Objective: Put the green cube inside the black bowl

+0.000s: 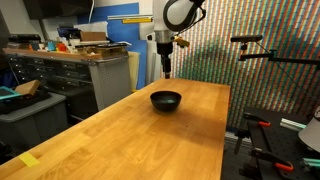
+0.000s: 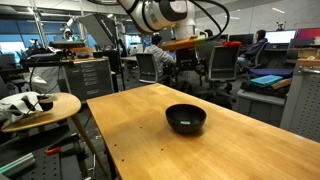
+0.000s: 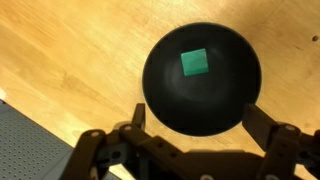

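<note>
One green cube (image 3: 195, 62) lies inside one black bowl (image 3: 200, 108)

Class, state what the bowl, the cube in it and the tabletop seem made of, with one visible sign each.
Black bowl: smooth, faint sheen; plastic or glazed ceramic. Green cube: flat, matte, even colour; painted wood or plastic, unclear. Tabletop: wood, visible grain, satin finish.

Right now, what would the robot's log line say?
green cube: inside black bowl | gripper: open, empty, above it | black bowl: on wooden table
</note>
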Controlling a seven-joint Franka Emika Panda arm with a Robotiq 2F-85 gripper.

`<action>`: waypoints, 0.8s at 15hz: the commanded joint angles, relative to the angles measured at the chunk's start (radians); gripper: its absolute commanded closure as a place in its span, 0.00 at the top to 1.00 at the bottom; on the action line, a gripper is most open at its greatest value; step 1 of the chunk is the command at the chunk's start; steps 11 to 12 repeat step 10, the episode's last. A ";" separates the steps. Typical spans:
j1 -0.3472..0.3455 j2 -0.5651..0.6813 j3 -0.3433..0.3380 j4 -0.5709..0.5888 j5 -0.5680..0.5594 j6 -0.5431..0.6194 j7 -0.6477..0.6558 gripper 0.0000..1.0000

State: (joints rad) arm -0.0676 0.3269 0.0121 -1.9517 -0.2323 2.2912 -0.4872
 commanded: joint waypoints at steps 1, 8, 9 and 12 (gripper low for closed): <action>0.029 -0.129 -0.005 -0.014 0.008 -0.141 0.121 1.00; 0.041 -0.191 0.004 0.005 0.076 -0.225 0.197 1.00; 0.041 -0.185 0.003 0.005 0.076 -0.224 0.197 1.00; 0.040 -0.176 0.002 0.005 0.076 -0.223 0.197 1.00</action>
